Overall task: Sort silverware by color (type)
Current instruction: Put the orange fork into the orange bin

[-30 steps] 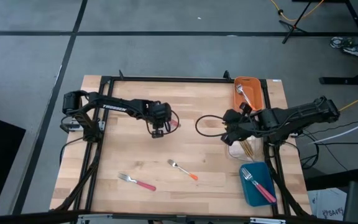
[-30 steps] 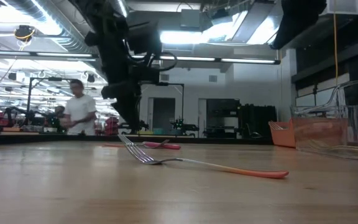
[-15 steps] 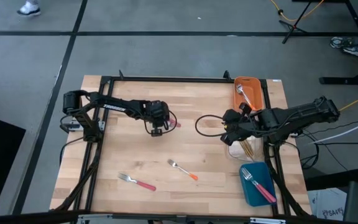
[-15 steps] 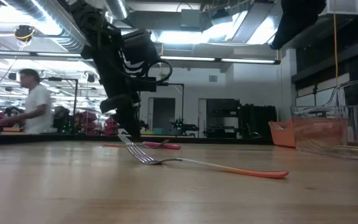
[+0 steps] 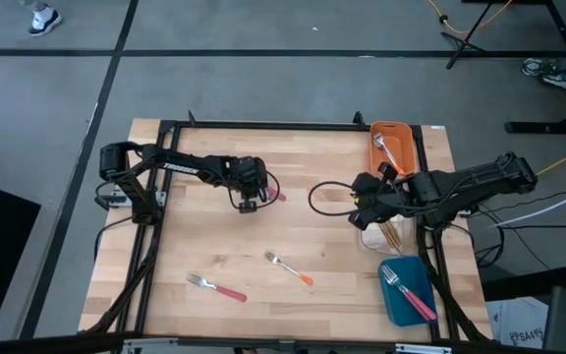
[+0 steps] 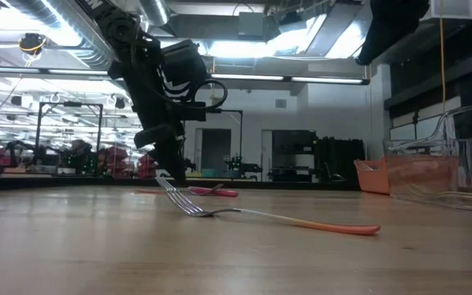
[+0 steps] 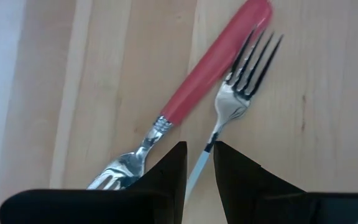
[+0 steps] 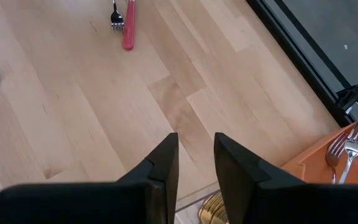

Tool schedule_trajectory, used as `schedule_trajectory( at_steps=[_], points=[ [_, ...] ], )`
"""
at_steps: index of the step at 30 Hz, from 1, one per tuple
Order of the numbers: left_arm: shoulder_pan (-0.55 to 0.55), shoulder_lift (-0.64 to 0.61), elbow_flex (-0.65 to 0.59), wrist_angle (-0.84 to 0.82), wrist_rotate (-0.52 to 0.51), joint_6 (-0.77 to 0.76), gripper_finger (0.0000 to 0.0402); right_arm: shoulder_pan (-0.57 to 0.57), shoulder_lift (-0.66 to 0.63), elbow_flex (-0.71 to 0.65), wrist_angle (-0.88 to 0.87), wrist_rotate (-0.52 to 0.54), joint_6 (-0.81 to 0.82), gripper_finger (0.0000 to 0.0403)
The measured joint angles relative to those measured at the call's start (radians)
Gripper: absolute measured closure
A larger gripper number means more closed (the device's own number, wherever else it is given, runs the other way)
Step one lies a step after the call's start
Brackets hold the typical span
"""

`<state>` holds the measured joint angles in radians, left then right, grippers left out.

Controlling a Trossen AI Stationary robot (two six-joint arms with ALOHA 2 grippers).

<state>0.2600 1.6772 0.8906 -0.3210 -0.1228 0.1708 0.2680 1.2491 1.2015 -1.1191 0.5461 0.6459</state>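
Two forks lie crossed on the table under my left gripper (image 5: 249,206): a pink-red-handled fork (image 7: 213,65) and an orange-handled fork (image 7: 235,99), whose tines rest over the pink handle. In the left wrist view my left gripper (image 7: 199,171) is open by a narrow gap. Its fingers stand on either side of the orange-handled fork's thin handle (image 7: 211,144). A pink-handled fork (image 5: 216,288) and an orange-handled fork (image 5: 289,267) lie nearer the table's near edge. My right gripper (image 5: 362,214) hangs open above the table beside the clear bin, nothing between its fingers (image 8: 194,165).
Three bins line the right edge. The orange bin (image 5: 401,133) holds forks, the clear bin (image 5: 371,241) holds gold pieces, and the blue bin (image 5: 393,307) holds a pink-handled fork. A black cable loop (image 5: 327,197) hangs from my right gripper. A black frame (image 5: 263,125) borders the table.
My left gripper has sunk toward the crossed forks beneath it and now hangs closer above the table. Its finger gap looks the same. My right arm has kept still. A person in the room behind has walked out of the low view.
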Motion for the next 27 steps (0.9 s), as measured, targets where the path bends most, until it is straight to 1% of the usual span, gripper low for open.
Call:
schedule_trajectory(
  at_steps=[6,12,16,21,27],
  points=[
    [0.000,0.000,0.000,-0.007,0.010,0.048,0.0327,0.000,0.000,0.000,0.000,0.000,0.000,0.0313],
    [0.000,0.000,0.000,-0.012,0.010,0.050,0.0327,0.000,0.000,0.000,0.000,0.000,0.000,0.0313],
    [0.000,0.000,0.000,-0.049,0.009,0.050,0.0327,0.000,0.000,0.000,0.000,0.000,0.000,0.0313],
    [0.003,0.000,0.000,-0.049,-0.027,0.050,0.0327,0.000,0.000,0.000,0.000,0.000,0.000,0.0313],
    [0.025,0.000,0.000,-0.053,-0.014,0.050,0.0327,0.000,0.000,0.000,0.000,0.000,0.000,0.0313]
  ],
)
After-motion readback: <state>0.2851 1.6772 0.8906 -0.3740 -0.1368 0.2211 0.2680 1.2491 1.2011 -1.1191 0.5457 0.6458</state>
